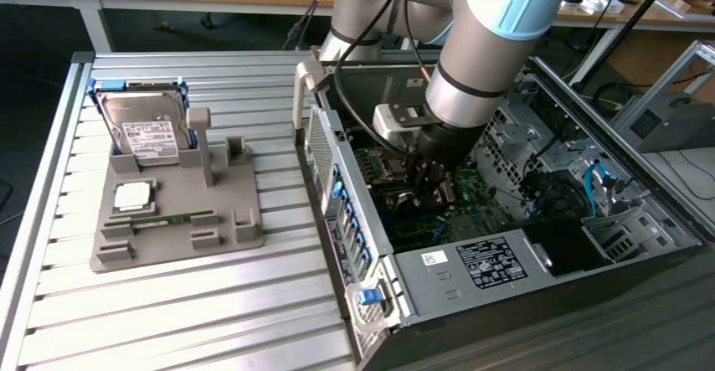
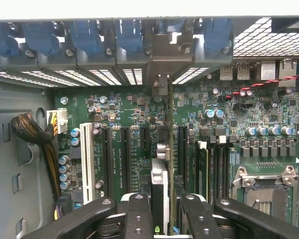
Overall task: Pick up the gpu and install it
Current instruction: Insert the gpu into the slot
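On a slatted metal worktop (image 1: 167, 304), the gripper (image 2: 162, 219) is pinching the gpu (image 2: 161, 149) edge-on over a motherboard slot (image 2: 163, 127) at centre frame; seating it likely demands straight, aligned downward pressure.

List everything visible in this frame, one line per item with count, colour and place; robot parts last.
computer case: one, black and silver, open on its side at the exterior view's right.
motherboard: one, green, inside the case.
white expansion slot: one, on the motherboard.
gpu: one, seen edge-on with a silver end bracket, standing upright over the slots between the fingers.
parts holder: one, grey, on the slatted table at the exterior view's left.
hard drive: one, silver with white label, upright in the holder.
memory stick: one, green, lying in the holder.
arm: one, silver and blue, reaching into the case.
gripper: one, black, shut on the gpu.
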You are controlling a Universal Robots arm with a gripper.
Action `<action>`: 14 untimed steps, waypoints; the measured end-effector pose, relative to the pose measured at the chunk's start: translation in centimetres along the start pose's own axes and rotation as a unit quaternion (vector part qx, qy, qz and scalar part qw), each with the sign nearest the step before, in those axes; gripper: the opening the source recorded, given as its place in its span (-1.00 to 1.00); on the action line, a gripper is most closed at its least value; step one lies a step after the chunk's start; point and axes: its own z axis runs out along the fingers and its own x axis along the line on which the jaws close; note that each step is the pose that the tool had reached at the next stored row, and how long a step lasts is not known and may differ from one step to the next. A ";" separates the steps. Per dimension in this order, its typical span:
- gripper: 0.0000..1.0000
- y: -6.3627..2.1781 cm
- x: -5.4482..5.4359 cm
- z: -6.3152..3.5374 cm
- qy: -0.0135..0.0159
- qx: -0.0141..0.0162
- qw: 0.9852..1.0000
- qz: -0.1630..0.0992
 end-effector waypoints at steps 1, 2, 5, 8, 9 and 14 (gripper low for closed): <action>-0.45 0.00 0.0 0.01 0.000 0.000 1.000 -0.001; -0.45 0.00 -0.1 0.01 0.000 0.000 1.000 -0.001; -0.45 0.00 -0.1 0.02 0.000 0.000 1.000 -0.004; -0.45 0.01 -0.2 0.03 0.000 0.000 1.000 -0.005; -0.45 0.00 -0.2 0.05 0.000 0.000 1.000 -0.005; -0.45 0.00 -0.2 0.32 0.000 0.000 1.000 -0.005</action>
